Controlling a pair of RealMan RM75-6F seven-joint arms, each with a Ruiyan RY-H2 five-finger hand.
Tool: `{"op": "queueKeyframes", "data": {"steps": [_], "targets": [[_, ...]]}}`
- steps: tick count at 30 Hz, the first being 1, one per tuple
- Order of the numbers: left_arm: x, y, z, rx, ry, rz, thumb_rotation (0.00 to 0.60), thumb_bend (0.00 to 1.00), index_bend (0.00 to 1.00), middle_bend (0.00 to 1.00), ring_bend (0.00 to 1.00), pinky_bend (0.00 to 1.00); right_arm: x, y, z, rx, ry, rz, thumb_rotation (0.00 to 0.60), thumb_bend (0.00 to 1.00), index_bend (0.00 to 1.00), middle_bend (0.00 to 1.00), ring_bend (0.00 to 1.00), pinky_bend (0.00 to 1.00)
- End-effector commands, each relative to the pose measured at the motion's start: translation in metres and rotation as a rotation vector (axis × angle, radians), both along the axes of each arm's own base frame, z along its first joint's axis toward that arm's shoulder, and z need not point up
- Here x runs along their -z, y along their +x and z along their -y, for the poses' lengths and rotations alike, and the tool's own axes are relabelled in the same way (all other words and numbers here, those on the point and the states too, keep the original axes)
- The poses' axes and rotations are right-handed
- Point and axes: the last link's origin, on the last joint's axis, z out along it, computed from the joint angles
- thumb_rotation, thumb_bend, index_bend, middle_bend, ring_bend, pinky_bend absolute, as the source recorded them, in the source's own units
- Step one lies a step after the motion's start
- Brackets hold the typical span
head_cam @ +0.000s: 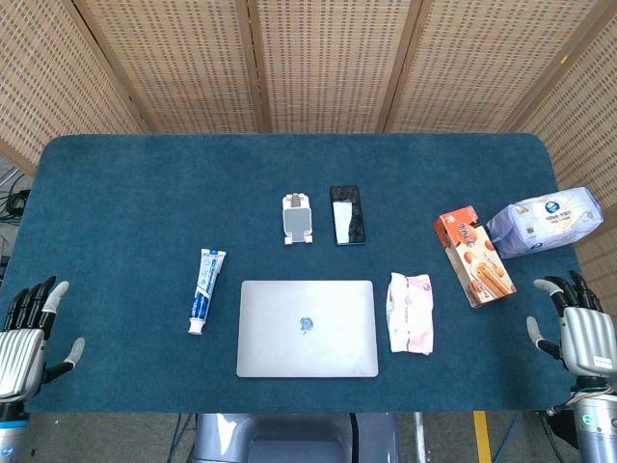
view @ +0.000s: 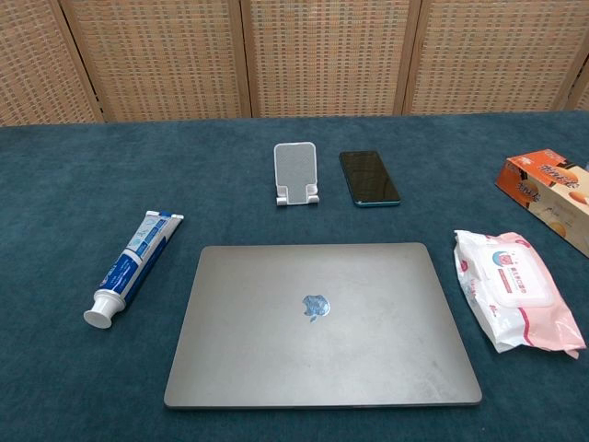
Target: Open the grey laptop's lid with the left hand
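The grey laptop lies flat with its lid down, near the front middle of the blue table. My left hand hovers at the table's front left corner, fingers spread and holding nothing, well to the left of the laptop. My right hand stands at the front right corner, fingers apart and empty too. Neither hand shows in the chest view.
A toothpaste tube lies left of the laptop. A wet-wipes pack lies to its right. Behind it stand a phone stand and a dark phone. A biscuit box and tissue pack sit at the right.
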Motion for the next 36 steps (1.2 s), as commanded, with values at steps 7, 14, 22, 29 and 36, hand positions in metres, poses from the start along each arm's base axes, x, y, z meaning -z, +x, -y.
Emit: {"op": "queueKeyframes", "data": {"steps": [7,14,22,29,36], "targets": [[0.001,0.001,-0.001,0.002,-0.008,-0.001,0.579,0.37,0.00,0.00,0.00,0.00,0.000,0.000,0.000,0.001,-0.002,-0.001,0.600,0.41,0.26,0.22,0.01,0.17],[0.002,-0.002,-0.006,0.007,-0.016,-0.010,0.580,0.36,0.00,0.00,0.00,0.00,-0.001,0.000,0.000,0.000,-0.006,-0.002,0.600,0.41,0.26,0.22,0.01,0.17],[0.008,0.007,-0.026,0.060,-0.088,-0.041,0.578,0.29,0.00,0.00,0.00,0.00,0.001,0.001,-0.001,0.001,-0.001,-0.001,0.600,0.41,0.26,0.22,0.01,0.17],[0.022,0.034,-0.052,0.170,-0.178,-0.075,0.575,0.28,0.00,0.00,0.00,0.00,0.001,0.003,-0.001,-0.004,0.000,-0.002,0.600,0.41,0.26,0.22,0.01,0.17],[0.049,0.078,-0.075,0.321,-0.314,-0.094,0.570,0.20,0.00,0.00,0.00,0.00,0.002,0.007,0.001,-0.010,0.006,-0.001,0.600,0.41,0.26,0.22,0.01,0.17]]}}
